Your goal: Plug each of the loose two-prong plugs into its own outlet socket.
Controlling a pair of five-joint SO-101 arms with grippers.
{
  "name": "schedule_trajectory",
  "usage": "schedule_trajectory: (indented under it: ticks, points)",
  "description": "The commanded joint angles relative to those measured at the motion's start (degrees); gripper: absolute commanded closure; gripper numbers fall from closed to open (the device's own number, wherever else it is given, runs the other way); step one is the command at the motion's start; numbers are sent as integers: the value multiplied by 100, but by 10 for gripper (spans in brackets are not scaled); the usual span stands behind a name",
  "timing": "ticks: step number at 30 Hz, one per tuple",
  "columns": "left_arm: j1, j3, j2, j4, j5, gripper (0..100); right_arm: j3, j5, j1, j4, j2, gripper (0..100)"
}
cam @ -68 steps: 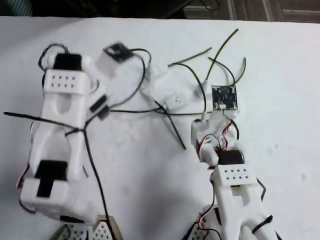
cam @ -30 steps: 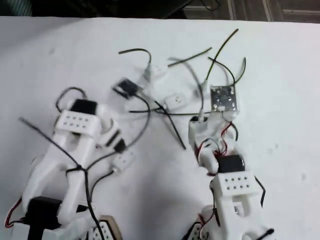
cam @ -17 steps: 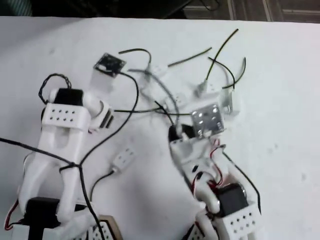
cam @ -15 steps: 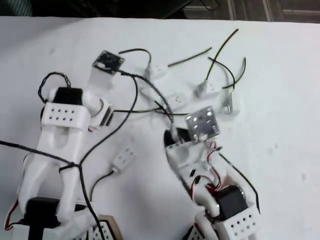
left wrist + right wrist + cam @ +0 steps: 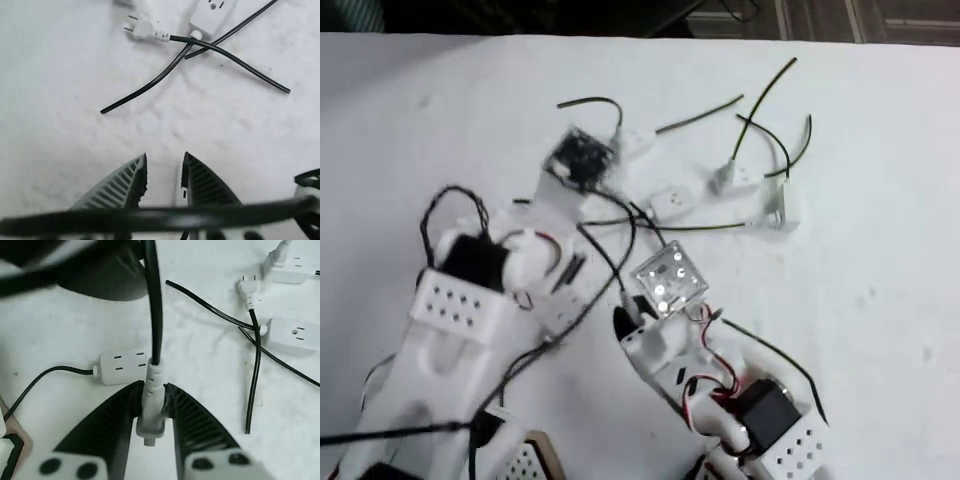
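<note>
Grips a plug [image 5: 150, 412] tight in the right gripper [image 5: 153, 390], pinched by its body, with the cord [image 5: 152, 315] running up and away. Hangs just short of a socket [image 5: 122, 366] that lies flat on the table [image 5: 60, 335], near it but not in it. Seems to point the thin cord end up and the wide end down toward the table.

Holds the left gripper [image 5: 164, 167] a little open, with nothing in it, low over the white socket. Looks out at a second plug [image 5: 142, 27] lying loose with bare prongs, close to another socket [image 5: 212, 7].

Could go wrong like this:
- Cannot go in if the prongs face away from the slots, so probably needs a turn first.
- May just push the light socket along, since nothing holds it down.
- May catch on the black cable [image 5: 150, 217] that crosses in front of the left gripper.
- May bump the other arm, so close by.

Looks small and pale grey, fat at one end and thin at the neck, with a stiff black cord. Looks white and flat for the socket, with two pairs of slots.
</note>
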Motion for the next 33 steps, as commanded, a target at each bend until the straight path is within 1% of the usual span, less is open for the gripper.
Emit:
schedule_trajectory:
  ticks: [1,4,7,15,20,28,33]
  points:
    - [400,431,-514,-325,53,871,-44,70,-119,22,-57,981]
    - [699,695,-716,-334,53,836,-35,70,-180,22,-13,981]
    - [831,826,-866,-308,53,792,-35,62,-180,22,-13,981]
    - [1235,1029,-1235,-308,44,782,-35,26,-207,22,-13,981]
    - [1235,1029,-1437,-308,44,782,53,18,-338,22,-57,981]
    - [1244,1020,-1578,-325,44,782,79,18,-338,13,-57,981]
    - [1253,1020,-1921,-334,44,781,79,18,-338,13,-57,981]
